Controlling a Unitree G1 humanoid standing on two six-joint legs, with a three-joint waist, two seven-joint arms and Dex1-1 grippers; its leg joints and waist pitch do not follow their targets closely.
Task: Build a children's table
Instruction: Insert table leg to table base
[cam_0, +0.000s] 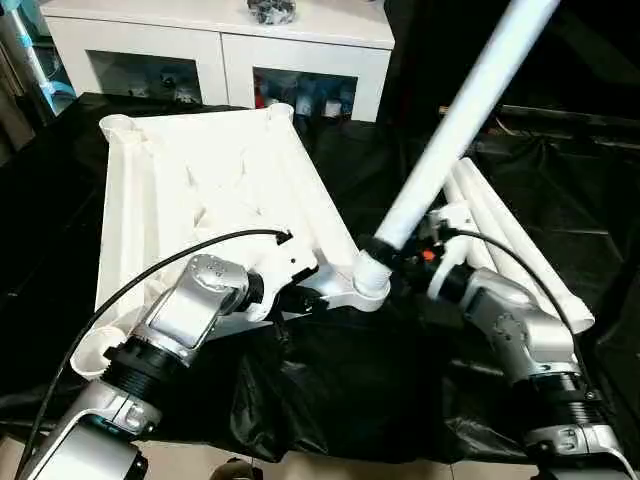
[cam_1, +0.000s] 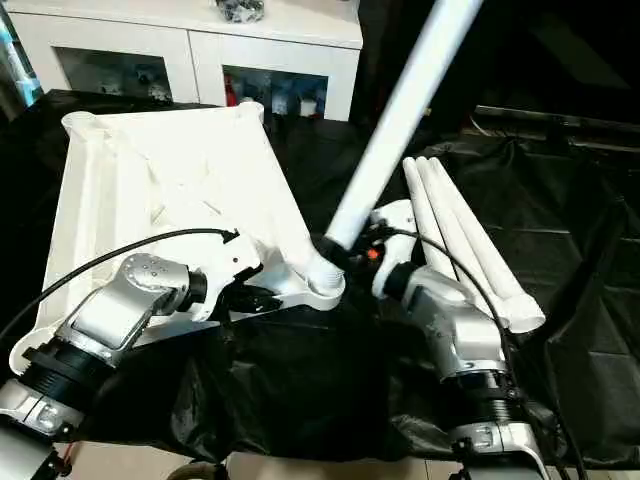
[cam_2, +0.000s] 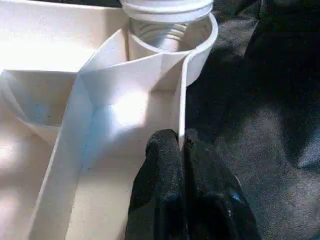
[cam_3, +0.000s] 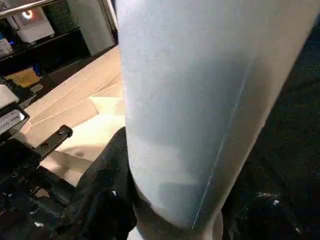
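Observation:
The white table top (cam_0: 200, 190) lies upside down on a black cloth, ribbed underside up. My left gripper (cam_2: 181, 145) is shut on its thin raised rim, just short of the near right corner socket (cam_0: 372, 285). A long white leg (cam_0: 455, 120) stands in that socket and leans up and to the right. Its ridged end sits in the socket's mouth (cam_2: 167, 22). My right gripper (cam_0: 400, 250) is shut on the leg low down, just above the socket, with a black finger (cam_3: 110, 165) pressed against the tube (cam_3: 200, 100).
More white legs (cam_1: 460, 240) lie side by side on the cloth to the right of my right arm. A white cabinet with glass doors (cam_0: 220, 50) stands behind the table top. Black cloth (cam_0: 340, 380) covers the work surface. A black cable (cam_0: 150, 270) arcs over my left forearm.

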